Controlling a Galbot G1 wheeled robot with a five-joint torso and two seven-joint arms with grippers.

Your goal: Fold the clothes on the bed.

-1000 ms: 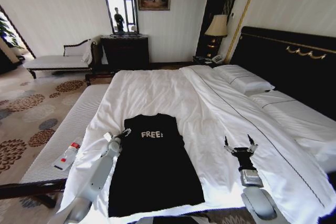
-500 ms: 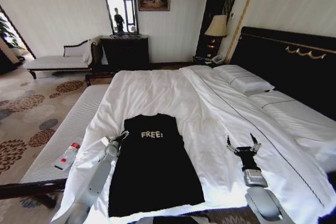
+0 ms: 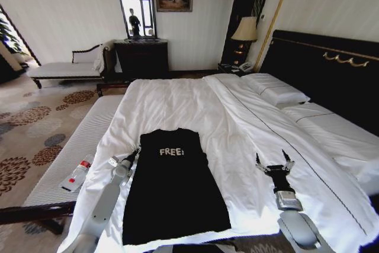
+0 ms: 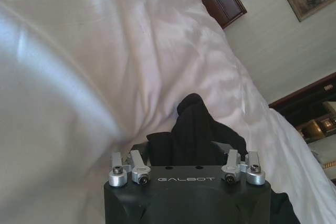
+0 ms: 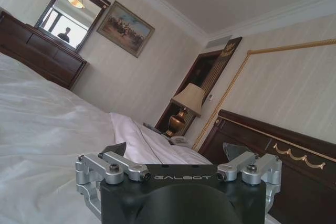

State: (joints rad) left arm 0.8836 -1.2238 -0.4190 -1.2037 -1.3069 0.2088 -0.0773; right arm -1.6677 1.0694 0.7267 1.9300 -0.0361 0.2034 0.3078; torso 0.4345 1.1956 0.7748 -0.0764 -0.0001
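Head view: soft black cotton T-shirt (image 3: 174, 188) lettered "FREE!" lies flat on the rumpled white bed (image 3: 177, 108). Left gripper (image 3: 126, 157), spread wide, touches its sleeve edge, holding nothing. Right gripper (image 3: 272, 164), marked "GALBOT", hovers open, empty, well apart.

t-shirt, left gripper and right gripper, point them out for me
T-shirt (image 3: 174, 191), head view, middle of the black cloth below the lettering.
Left gripper (image 3: 124, 158), head view, between its fingertips at the shirt's edge.
Right gripper (image 3: 273, 162), head view, between its spread fingertips.

left end effector (image 3: 125, 156) spread, low | right end effector (image 3: 272, 162) spread, raised
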